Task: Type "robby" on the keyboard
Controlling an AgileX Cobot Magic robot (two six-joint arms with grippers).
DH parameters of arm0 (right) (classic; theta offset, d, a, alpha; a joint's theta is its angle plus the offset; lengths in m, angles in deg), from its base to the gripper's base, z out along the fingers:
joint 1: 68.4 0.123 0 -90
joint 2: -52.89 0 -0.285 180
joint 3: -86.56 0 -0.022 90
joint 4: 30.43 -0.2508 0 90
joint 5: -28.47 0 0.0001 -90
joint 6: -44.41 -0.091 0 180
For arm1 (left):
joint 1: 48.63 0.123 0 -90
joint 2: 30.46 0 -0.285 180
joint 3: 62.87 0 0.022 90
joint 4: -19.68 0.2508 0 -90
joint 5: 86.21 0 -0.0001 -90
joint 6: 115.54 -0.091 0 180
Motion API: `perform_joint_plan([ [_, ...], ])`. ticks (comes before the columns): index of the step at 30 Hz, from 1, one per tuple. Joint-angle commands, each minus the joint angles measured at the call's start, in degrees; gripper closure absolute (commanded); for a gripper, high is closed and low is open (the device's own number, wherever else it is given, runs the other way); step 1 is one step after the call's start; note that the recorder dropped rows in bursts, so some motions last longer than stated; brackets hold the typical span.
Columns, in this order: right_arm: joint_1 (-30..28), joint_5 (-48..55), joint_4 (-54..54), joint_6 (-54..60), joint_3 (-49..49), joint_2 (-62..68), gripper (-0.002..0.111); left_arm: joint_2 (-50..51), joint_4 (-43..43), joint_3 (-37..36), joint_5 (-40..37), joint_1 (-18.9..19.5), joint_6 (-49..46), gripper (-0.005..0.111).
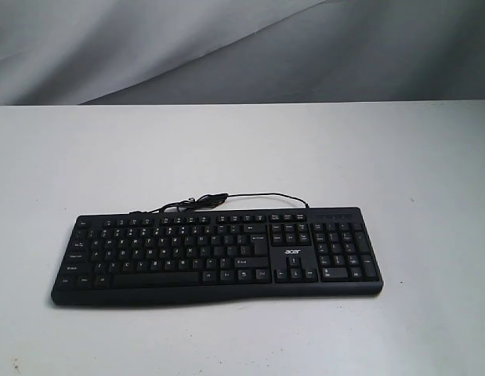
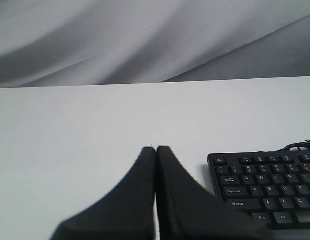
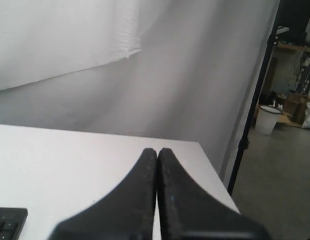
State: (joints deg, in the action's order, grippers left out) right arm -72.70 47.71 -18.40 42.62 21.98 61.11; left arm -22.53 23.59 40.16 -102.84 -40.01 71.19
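The black keyboard (image 1: 217, 255) with white legends and an "acer" logo lies flat near the front of the white table (image 1: 242, 149), its thin cable (image 1: 226, 200) looped behind it. Neither gripper shows in the exterior view. In the left wrist view my left gripper (image 2: 156, 148) is shut with nothing in it, hanging over bare table beside the keyboard's (image 2: 267, 187) Esc and Tab end. My right gripper (image 3: 157, 150) is shut and empty too, over the table near its far corner. Just one corner of the keyboard (image 3: 8, 220) shows there.
A grey cloth backdrop (image 1: 242, 47) hangs behind the table. The right wrist view shows the table's edge (image 3: 215, 170), a black stand pole (image 3: 252, 112), a white bucket (image 3: 268, 119) and clutter on the floor beyond.
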Motion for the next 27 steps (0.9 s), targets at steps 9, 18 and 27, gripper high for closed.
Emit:
perform_joint_plan([
  [9, -0.5, -5.6, -7.1, 0.5, -12.6, -0.4, 0.108, -0.1, -0.5, -0.2, 0.3, 0.1, 0.2, 0.106],
  [18, -0.5, -0.2, -7.4, 0.5, -12.6, -0.4, 0.108, -0.1, -0.5, -0.2, 0.3, 0.1, 0.2, 0.106],
  [27, -0.5, -0.2, -8.2, 0.2, -12.6, -0.4, 0.108, -0.1, -0.5, -0.2, 0.3, 0.1, 0.2, 0.106],
])
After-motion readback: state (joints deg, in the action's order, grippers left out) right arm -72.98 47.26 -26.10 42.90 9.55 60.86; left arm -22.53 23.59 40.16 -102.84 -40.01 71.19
